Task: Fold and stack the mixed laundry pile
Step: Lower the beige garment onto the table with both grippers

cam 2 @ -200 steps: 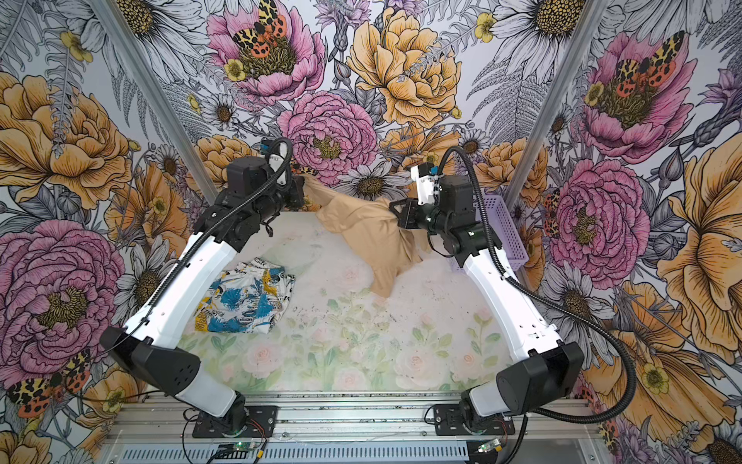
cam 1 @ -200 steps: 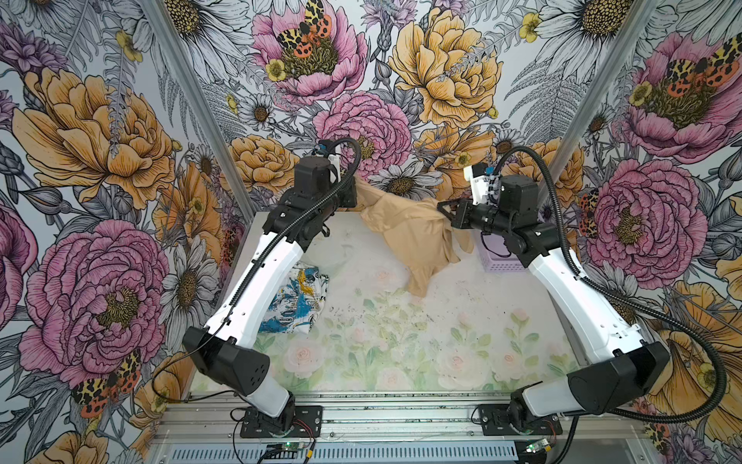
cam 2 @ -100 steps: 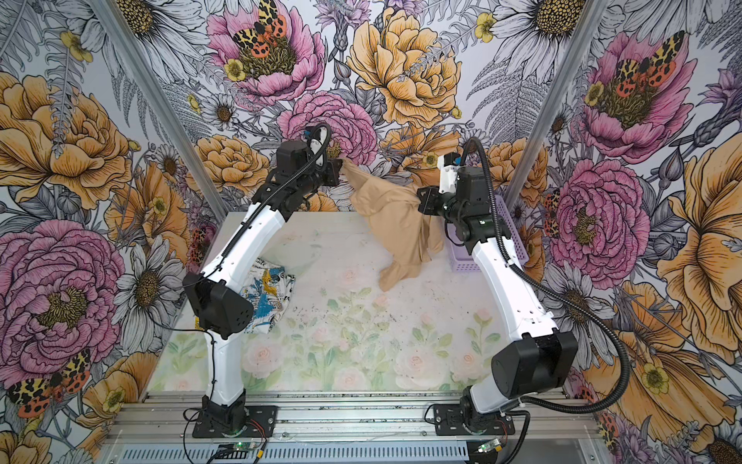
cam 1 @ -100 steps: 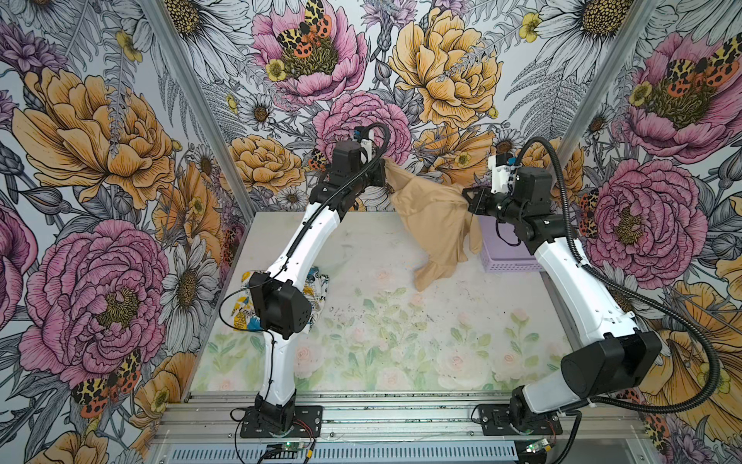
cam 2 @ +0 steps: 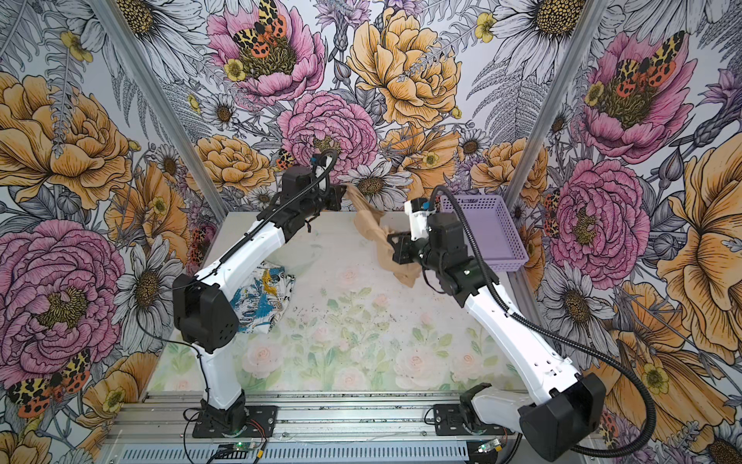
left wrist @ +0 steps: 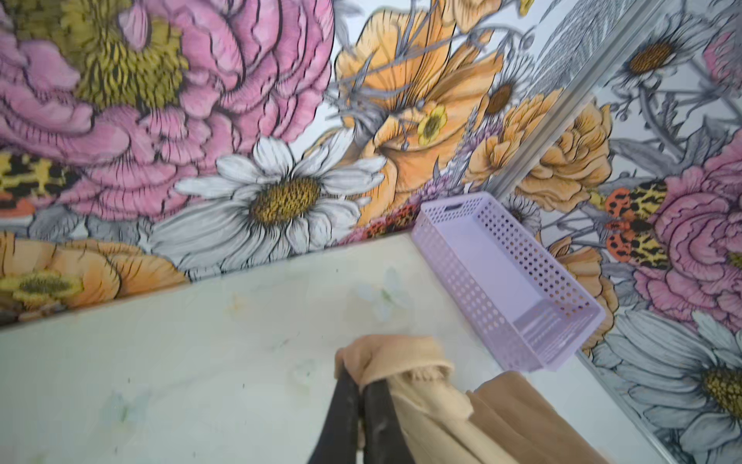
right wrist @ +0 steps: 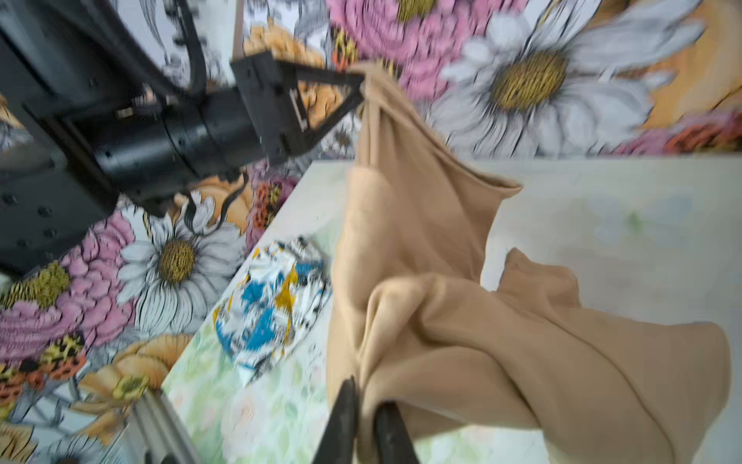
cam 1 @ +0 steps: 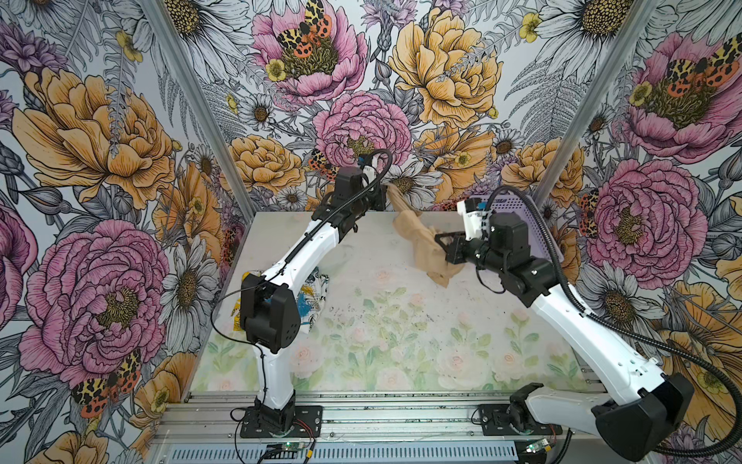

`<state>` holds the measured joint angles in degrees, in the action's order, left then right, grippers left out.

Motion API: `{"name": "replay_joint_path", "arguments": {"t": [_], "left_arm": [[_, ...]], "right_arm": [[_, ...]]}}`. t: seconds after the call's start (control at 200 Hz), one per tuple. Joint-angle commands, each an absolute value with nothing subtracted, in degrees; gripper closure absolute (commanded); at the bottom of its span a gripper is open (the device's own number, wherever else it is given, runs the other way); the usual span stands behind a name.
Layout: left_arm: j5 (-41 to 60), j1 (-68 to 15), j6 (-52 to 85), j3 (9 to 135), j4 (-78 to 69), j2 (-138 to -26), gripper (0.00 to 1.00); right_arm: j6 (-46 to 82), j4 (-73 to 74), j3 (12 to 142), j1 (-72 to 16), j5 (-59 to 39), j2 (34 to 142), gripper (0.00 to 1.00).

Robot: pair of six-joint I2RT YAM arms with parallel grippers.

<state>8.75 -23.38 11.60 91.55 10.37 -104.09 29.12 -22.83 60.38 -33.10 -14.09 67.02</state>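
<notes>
Tan garment (cam 1: 417, 237) pinched aloft by closed left end effector (cam 1: 386, 196), right end effector (cam 1: 440, 248) narrowly parted against it, grip unclear

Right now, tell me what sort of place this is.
Probably a robot lab cell, not a home: flower-printed wall panels enclose a pale floral tabletop, and two white-and-black robot arms are bolted to a grooved aluminium rail.

Both top views high above table (cam 1: 401, 321), near edge at 6 o'clock, facing 12, both wrist views close, sharing tan garment (left wrist: 401, 353).
</notes>
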Motion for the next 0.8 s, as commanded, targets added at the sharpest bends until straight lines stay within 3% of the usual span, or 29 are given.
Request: {"name": "replay_joint_path", "arguments": {"t": [0.0,0.105,0.24,0.525,0.796], "left_arm": [[4.4,-20.0,12.3,79.6,3.5,-99.5,1.00],[2.8,-18.0,13.9,71.0,2.5,-96.0,1.00],[2.3,-17.1,14.9,68.4,4.2,-95.1,1.00],[1.5,-17.2,15.1,67.7,6.2,-94.2,1.00],[1.7,-17.6,15.6,66.6,6.0,-93.9,1.00]], "right_arm": [[37.3,-21.9,53.2,-40.0,-10.9,66.1,0.57],[38.4,-21.5,50.7,-41.9,-11.0,65.2,0.47],[36.4,-21.8,51.4,-37.4,-10.0,67.6,0.39],[35.3,-23.3,53.4,-26.0,-4.5,84.5,0.37],[35.2,-15.9,55.2,-22.3,-5.1,91.3,0.37]]}}
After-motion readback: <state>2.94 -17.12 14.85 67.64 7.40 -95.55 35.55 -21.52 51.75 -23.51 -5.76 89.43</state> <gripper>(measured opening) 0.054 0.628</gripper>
